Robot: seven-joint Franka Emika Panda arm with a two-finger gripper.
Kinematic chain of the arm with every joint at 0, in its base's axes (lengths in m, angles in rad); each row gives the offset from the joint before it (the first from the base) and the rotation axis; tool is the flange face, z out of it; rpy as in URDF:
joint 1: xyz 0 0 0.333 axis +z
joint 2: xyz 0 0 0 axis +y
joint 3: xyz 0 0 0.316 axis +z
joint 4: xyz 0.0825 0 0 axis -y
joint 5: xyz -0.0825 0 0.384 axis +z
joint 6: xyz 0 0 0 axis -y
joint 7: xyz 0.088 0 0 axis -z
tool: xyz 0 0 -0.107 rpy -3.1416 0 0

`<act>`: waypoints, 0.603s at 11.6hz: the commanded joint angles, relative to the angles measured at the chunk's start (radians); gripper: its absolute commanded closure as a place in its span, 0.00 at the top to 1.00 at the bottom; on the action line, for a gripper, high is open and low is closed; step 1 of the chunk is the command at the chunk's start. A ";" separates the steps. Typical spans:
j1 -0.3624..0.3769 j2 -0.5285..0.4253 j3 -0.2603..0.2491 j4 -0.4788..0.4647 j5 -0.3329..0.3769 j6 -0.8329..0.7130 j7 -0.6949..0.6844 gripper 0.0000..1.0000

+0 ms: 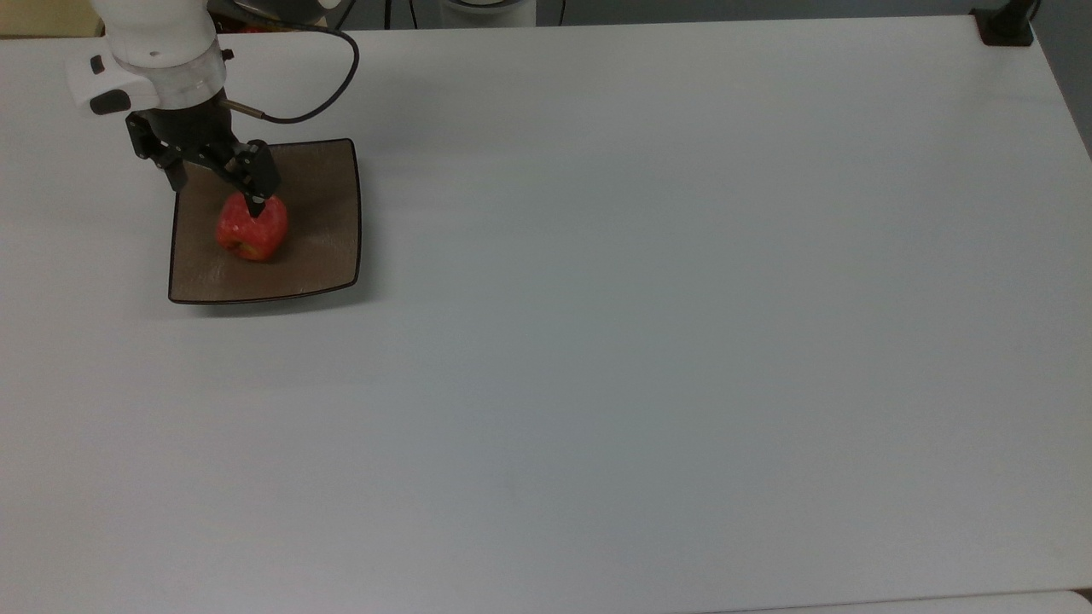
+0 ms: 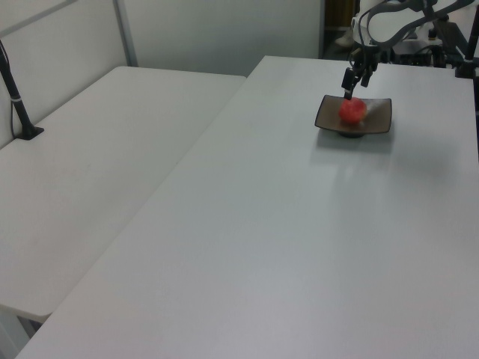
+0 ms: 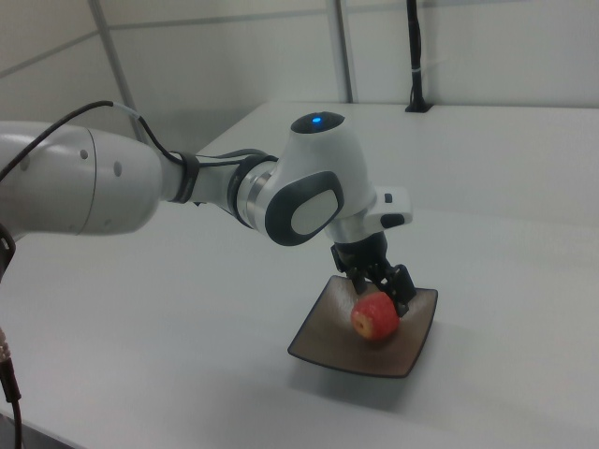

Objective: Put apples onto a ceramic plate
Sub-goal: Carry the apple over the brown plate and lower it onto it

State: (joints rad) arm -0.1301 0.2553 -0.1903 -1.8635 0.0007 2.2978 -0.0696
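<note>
A small red apple [image 1: 252, 228] with yellowish patches rests on the square tan-brown ceramic plate [image 1: 328, 183], slightly toward the top view's left of its middle. My gripper [image 1: 217, 192] hangs just above the apple, open, one black finger [image 1: 258, 203] close over the apple's top and the other near the plate's far-left corner. In the left view the apple [image 2: 352, 111] sits in the plate [image 2: 379, 114] under the gripper [image 2: 356, 84]. From the right view, the apple [image 3: 374, 317] lies on the plate [image 3: 318, 339] below the spread fingers of the gripper [image 3: 382, 292].
The white table [image 1: 648, 341] stretches wide toward the top view's right and front. A black cable [image 1: 345, 77] loops from the wrist beside the plate. A black post base [image 1: 1005, 27] stands at the far right corner. A second table [image 2: 90, 164] adjoins at the left view's left.
</note>
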 commanded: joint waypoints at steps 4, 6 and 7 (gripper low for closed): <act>0.000 -0.051 -0.003 0.024 -0.018 -0.038 0.037 1.00; 0.001 -0.117 -0.003 0.041 -0.016 -0.133 0.033 1.00; 0.007 -0.149 -0.003 0.052 -0.016 -0.212 0.027 1.00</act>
State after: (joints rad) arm -0.1323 0.2025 -0.1920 -1.8165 0.0005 2.2408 -0.0567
